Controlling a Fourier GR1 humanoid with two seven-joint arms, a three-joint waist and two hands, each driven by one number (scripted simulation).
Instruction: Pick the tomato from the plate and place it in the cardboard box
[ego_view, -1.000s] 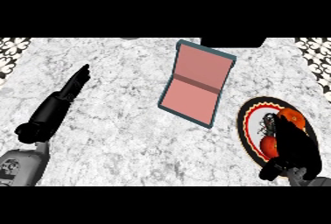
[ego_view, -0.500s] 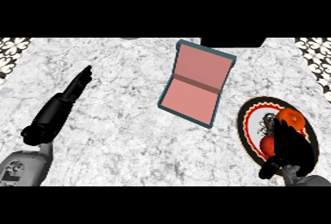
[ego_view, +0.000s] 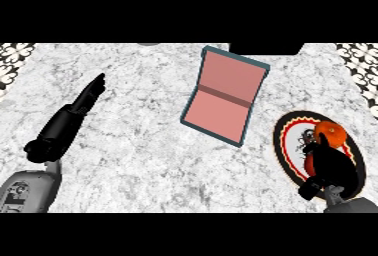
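A white and grey marbled counter top (ego_view: 148, 145) fills the head view, with a patterned black-and-white strip along its left and right edges. Near the middle, toward the far side, lies the open cardboard box (ego_view: 224, 95), a shallow rectangular tray with a dark teal rim and a pinkish-red inside, split by a crease into two halves and turned at a slight slant. Well to its right and nearer the robot sits the round plate (ego_view: 289, 155), black with a red and cream patterned ring and a pale centre bearing a dark figure. The round red tomato (ego_view: 330, 133) rests on the near left part of this plate, apart from the box. The black right hand (ego_view: 328, 165) comes in from the lower right over the plate, its fingers covering the tomato's right side and touching or overlapping it; whether they are curled round the fruit or merely lie against it I cannot tell, as the dark hand hides its own shape. The black left hand (ego_view: 87, 95) shows at the left of the counter, fingers straight and together, pointing away from the robot, holding nothing, with its grey forearm (ego_view: 26, 192) at the lower left corner.
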